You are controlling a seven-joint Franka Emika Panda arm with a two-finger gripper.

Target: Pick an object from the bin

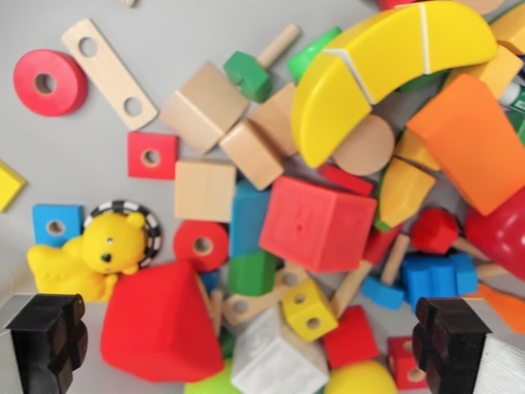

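You are looking straight down into the bin (98,156), a pale grey floor bare on the wrist view's left and heaped with toys from the middle rightward. The claw (250,345) stands wide: one black pad (47,338) shows at the lower left corner, the other at the lower right, with nothing held between them.

Reading from the left: a red wooden ring (49,82) lies flat and alone near the upper left, with a pale wooden strip with two holes (108,72) slanting just beside it. Below them a yellow soft bear figure (97,256) sits close above the left pad. Right of the bear, a big red soft wedge-shaped block (160,322) fills the lower left of the gap between the pads. Just right of the gap's middle, low down, a white textured block (275,361) and a small yellow cube with holes (308,308) are crowded against each other. Above them a large red cube (316,223) lies on the heap, and a long yellow curved block (385,66) arches over the upper right.

No single object is named for you, so judge by what lies between the pads. The red wedge is the nearest candidate, but it sits off toward the left pad rather than centred, though its broad face looks less than half as wide as the opening. The small yellow cube is better centred but hemmed in by its neighbours. Whichever you choose, I would centre the claw over it before descending.
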